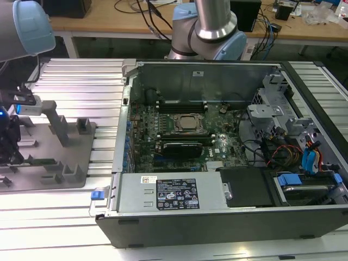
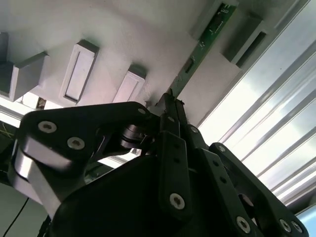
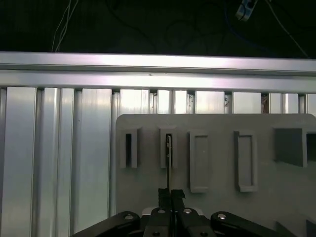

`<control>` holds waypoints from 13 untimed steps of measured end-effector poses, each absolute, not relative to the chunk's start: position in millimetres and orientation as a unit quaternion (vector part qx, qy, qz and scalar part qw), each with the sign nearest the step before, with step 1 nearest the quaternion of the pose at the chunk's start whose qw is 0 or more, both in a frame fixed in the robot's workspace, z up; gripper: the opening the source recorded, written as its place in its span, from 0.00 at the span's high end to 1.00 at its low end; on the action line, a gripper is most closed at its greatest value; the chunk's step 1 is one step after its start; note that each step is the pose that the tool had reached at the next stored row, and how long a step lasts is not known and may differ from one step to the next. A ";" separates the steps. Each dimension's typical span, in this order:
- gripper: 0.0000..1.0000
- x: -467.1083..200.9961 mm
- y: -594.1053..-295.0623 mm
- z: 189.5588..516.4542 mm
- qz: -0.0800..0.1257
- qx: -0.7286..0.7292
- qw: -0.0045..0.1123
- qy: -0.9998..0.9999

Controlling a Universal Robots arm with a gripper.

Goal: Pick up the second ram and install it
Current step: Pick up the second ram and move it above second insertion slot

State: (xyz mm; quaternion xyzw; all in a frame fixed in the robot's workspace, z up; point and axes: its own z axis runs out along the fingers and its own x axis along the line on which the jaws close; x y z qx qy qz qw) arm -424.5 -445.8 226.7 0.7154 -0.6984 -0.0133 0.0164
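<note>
The second ram [image 2: 205, 42] is a slim green stick standing on edge in a slot of the grey fixture plate [image 2: 123, 29]. In the first wrist view the ram [image 3: 168, 155] shows edge-on as a thin dark line. My gripper [image 2: 170, 103] has its black fingers pressed together on the stick's near end, and the gripper [image 3: 171, 193] looks the same in the first wrist view. In the exterior view the gripper [image 1: 15, 157] hangs low over the plate [image 1: 76, 157] at the far left, with the ram [image 1: 41, 161] lying along the plate beside it.
The open computer case [image 1: 217, 217] fills the exterior view's middle and right. Its motherboard carries the silver processor [image 1: 188, 124], with dark memory slots [image 1: 182, 106] behind it. Grey blocks [image 1: 57, 122] stand up on the fixture plate. Ribbed aluminium table [image 1: 81, 76] lies around it.
</note>
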 end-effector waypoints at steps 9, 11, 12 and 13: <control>0.91 -424.5 -445.8 263.3 -0.011 0.713 0.014 -0.701; 0.91 -424.5 -445.8 267.3 -0.011 0.713 0.014 -0.701; 0.91 -424.5 -445.8 270.5 -0.011 0.713 0.014 -0.701; 0.91 -424.5 -445.8 272.5 -0.011 0.713 0.014 -0.701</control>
